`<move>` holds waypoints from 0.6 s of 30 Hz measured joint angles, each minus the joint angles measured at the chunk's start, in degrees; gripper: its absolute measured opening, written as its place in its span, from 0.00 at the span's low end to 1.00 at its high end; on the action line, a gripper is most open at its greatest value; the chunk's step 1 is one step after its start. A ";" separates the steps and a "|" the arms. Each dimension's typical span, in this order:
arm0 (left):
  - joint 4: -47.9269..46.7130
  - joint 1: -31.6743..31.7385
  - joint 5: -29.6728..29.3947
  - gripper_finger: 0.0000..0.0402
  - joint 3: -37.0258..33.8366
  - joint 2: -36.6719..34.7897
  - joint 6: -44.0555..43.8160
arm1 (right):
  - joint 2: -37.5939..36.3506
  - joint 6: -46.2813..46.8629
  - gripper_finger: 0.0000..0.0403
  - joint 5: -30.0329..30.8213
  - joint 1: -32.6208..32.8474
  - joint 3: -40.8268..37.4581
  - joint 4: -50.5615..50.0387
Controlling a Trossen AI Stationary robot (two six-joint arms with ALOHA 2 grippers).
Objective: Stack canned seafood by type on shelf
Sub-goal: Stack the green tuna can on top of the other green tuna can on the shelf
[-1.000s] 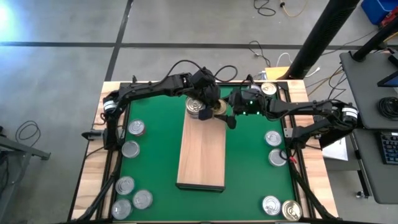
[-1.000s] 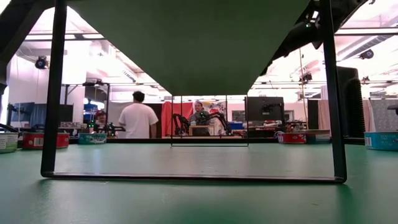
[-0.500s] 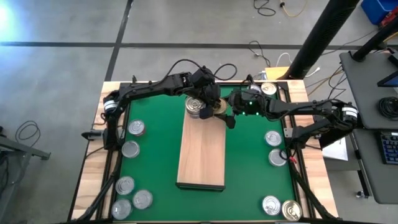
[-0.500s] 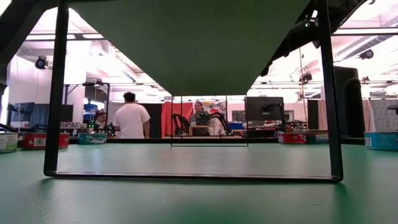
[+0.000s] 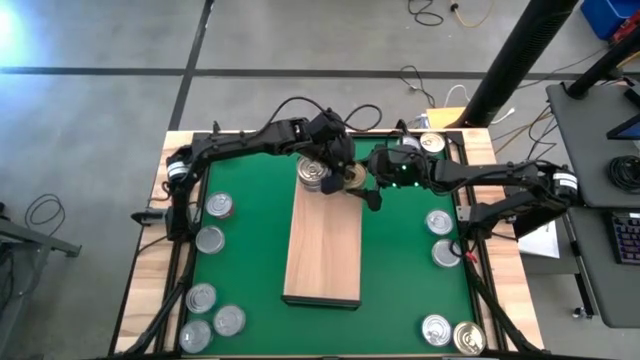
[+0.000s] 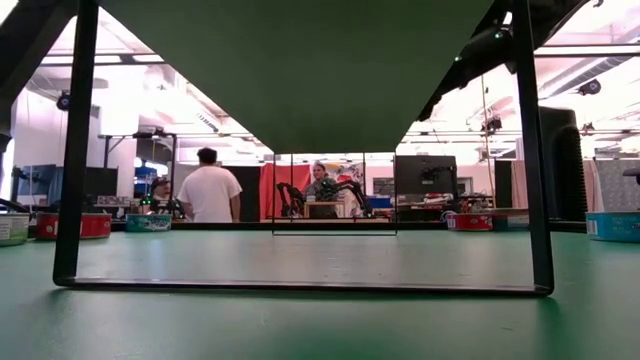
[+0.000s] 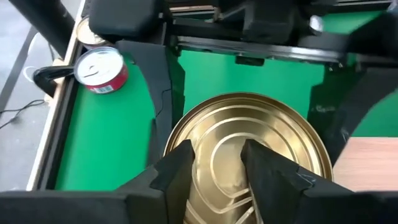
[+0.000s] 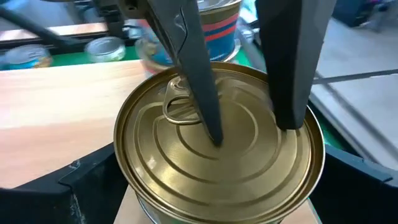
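So we've got a gold-topped tin (image 8: 217, 146) sitting at the far end of the shelf (image 5: 322, 250), a long pale wood-grain board with a dark rim. The lid is shiny brass-coloured metal with stamped concentric rings and a pull tab. Right beside it there's a silver-topped tin (image 5: 314, 170) with a red and blue label.

Both arms crowd that corner. The left gripper (image 7: 217, 162) hangs over the gold lid, its matte black fingers (image 8: 199, 68) only a little apart, tips right at the lid; we can't tell if they actually touch. The right gripper (image 5: 362, 186) has its fingers spread wide, flanking the tin's sides, and whether they squeeze it we can't tell.

The table is covered in flat green felt-like mat (image 5: 245, 250) inside a pale wooden frame. More short round silver tins (image 5: 210, 240) sit along both edges. From the low view we see a bright workshop with desks, monitors and a person (image 6: 210, 190) in a white shirt.
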 joint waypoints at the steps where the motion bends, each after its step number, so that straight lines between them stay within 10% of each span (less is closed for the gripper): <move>1: 0.01 -0.07 0.11 0.35 0.00 0.00 0.00 | -1.08 0.06 0.99 -0.90 0.00 0.01 -1.10; 18: -0.68 -0.01 -0.15 0.36 -0.05 0.17 0.72 | -3.48 0.89 0.99 -0.49 -0.27 -0.23 -3.40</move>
